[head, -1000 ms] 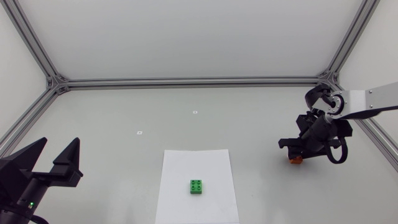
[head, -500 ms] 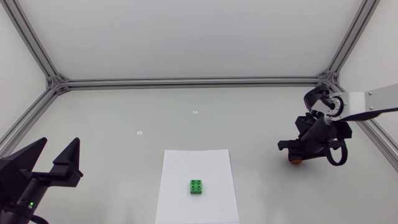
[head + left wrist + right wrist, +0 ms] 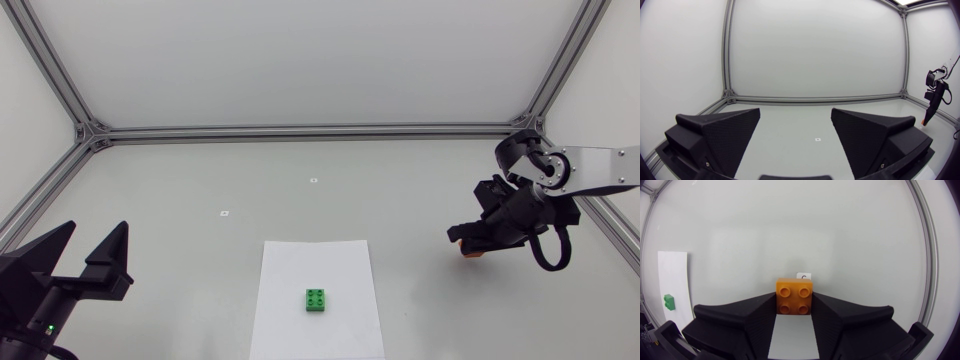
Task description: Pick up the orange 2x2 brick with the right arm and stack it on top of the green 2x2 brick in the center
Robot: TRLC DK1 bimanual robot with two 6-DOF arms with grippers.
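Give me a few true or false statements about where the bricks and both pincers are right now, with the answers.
1. The orange 2x2 plastic brick sits between the fingers of the right pincer. True.
2. The green 2x2 plastic brick lies on the bare table. False: it lies on a white paper sheet.
3. The left pincer is shut on a brick. False: it is open and empty.
4. The two bricks are apart, not stacked. True.

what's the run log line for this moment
stage: grasp | right gripper: shut on orange brick | green brick: bare, on white sheet | left gripper: open, empty | stack: not yet done
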